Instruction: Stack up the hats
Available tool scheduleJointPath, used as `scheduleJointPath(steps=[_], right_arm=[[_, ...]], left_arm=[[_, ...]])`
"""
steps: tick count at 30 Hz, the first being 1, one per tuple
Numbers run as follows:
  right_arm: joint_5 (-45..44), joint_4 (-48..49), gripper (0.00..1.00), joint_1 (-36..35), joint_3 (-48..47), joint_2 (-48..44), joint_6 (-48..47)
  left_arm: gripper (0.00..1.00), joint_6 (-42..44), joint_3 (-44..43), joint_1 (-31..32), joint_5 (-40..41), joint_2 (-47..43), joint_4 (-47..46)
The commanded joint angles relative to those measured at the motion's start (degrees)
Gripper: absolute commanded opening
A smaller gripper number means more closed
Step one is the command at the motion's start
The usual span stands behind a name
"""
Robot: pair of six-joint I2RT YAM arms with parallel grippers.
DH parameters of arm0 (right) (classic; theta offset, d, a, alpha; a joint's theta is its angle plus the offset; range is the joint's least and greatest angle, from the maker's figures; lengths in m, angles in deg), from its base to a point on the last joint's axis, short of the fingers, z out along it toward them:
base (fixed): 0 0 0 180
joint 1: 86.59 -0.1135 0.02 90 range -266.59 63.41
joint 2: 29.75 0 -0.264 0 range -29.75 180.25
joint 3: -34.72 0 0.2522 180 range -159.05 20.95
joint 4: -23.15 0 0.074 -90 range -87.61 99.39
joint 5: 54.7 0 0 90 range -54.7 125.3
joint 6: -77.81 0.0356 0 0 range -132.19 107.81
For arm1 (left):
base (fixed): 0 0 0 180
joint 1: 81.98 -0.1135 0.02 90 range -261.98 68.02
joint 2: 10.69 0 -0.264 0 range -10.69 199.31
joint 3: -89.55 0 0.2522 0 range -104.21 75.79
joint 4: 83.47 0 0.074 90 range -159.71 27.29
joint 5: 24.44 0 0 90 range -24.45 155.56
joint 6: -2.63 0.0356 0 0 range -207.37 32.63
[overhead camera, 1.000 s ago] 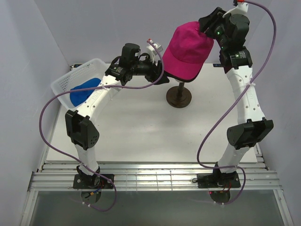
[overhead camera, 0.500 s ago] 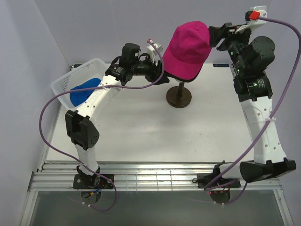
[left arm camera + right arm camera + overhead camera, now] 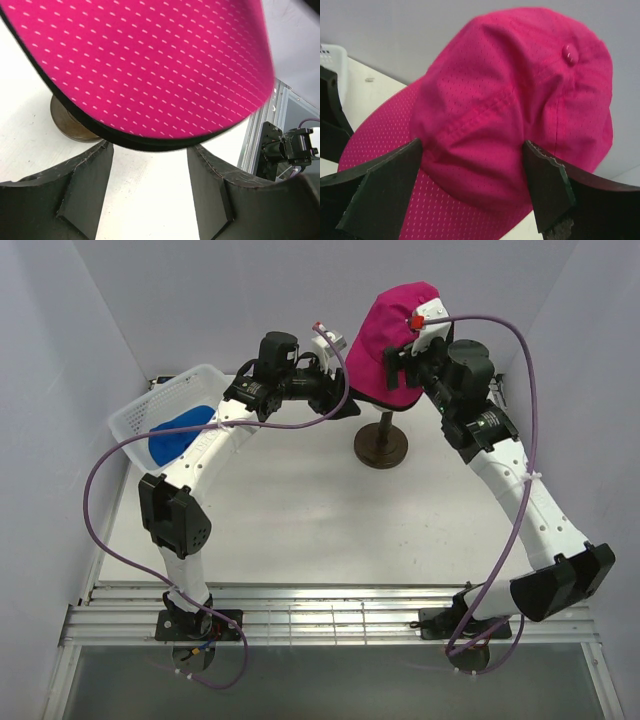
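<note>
The magenta cap [image 3: 380, 325] sits high on the stand [image 3: 380, 448] at the back middle. A dark rim shows under its brim [image 3: 150, 75]. My right gripper [image 3: 398, 358] is open and is in front of the cap, both fingers on its near side. My left gripper [image 3: 345, 405] is open, its fingertips just under the brim's edge; it also shows in the left wrist view [image 3: 150, 150]. The blue cap [image 3: 178, 430] lies in the white basket [image 3: 135, 420]. The black and green caps are hidden or out of view.
The basket stands tilted at the back left by the wall; its corner also shows in the right wrist view [image 3: 330, 52]. The stand's dark round base [image 3: 70, 125] sits on the white table. Grey walls close in on the sides and the back.
My right arm has swung from the right of the cap in to the cap's front, which now sits before its open fingers. The cap has shifted slightly. The left arm has not moved.
</note>
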Motion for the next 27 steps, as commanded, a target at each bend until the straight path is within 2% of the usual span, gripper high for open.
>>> scheduleJointPath(steps=[1,3,7,15,21,24,27], right_arm=[[-7.8,2.2,0.86,0.2,5.7,-4.1,-3.6],[-7.5,2.3,0.87,0.2,9.5,-5.5,-4.9],[-8.4,2.0,0.87,0.1,10.0,-6.2,-6.0],[-6.3,-0.9,0.90,-1.2,-1.7,-4.1,-4.8],[-6.5,-3.3,0.95,-1.5,-4.5,-6.8,-1.3],[-2.2,-6.3,0.94,-1.6,-2.0,-10.4,-2.6],[3.0,-7.2,0.94,-1.6,5.2,-15.3,-9.5]], left_arm=[[0.70,-0.4,-2.9,0.0,0.6,-3.3,-1.6],[0.70,-0.3,-3.6,0.0,0.8,-3.1,-1.5],[0.70,0.1,-5.0,-0.1,1.5,-2.7,-1.4],[0.71,0.4,-4.5,-0.1,1.6,-3.2,-1.0],[0.71,2.3,-4.2,-0.1,1.6,-5.4,1.4],[0.73,3.3,-4.2,-0.2,1.8,-7.3,3.7],[0.73,5.5,-4.2,-0.3,2.0,-8.9,6.5]])
